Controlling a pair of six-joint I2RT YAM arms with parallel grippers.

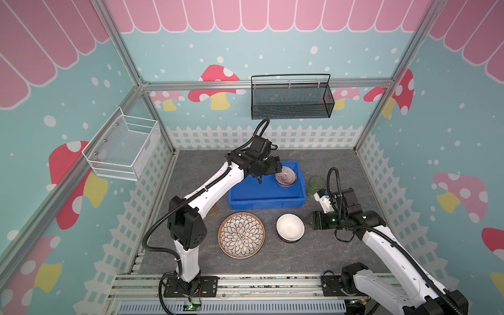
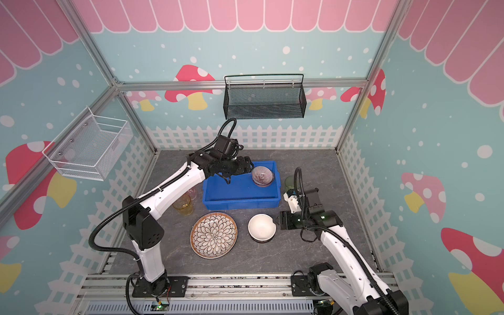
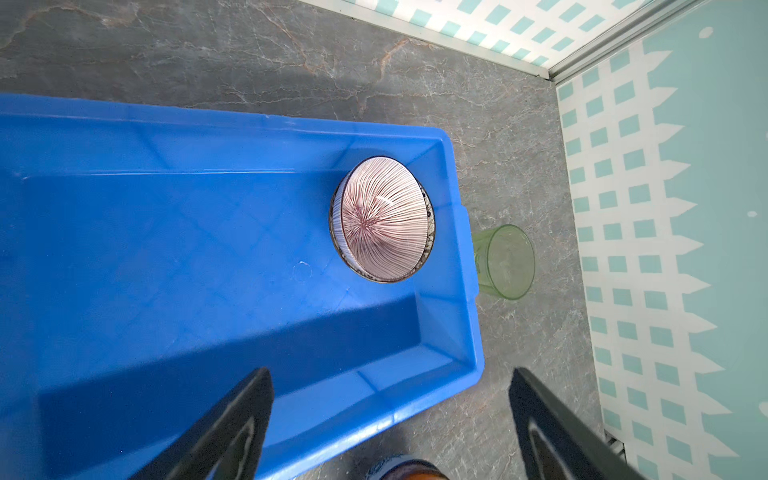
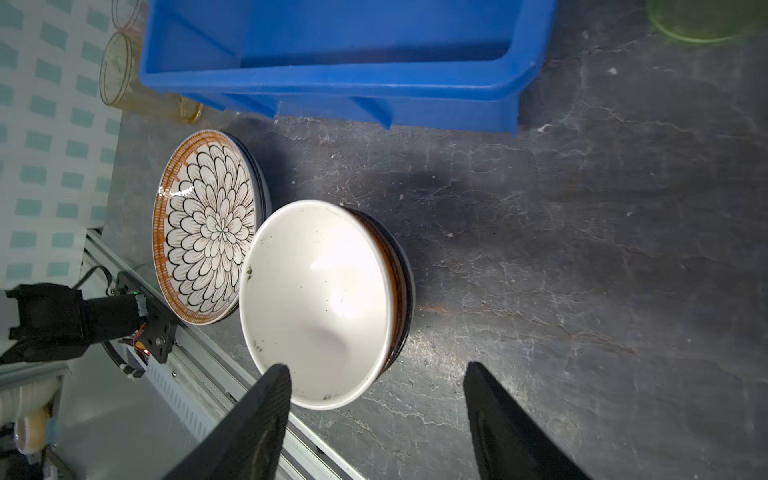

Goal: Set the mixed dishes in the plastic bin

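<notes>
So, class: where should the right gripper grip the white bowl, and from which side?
Probably the rim of the white bowl, on the side facing the right gripper, one jaw inside, one outside: it sits upright and open, nested in a darker bowl, so only the rim stands free.

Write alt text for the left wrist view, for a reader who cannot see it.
A striped bowl sits in a corner of the blue plastic bin. The left gripper hangs open over the bin's edge, holding nothing; a green cup stands on the grey table just outside it.
</notes>
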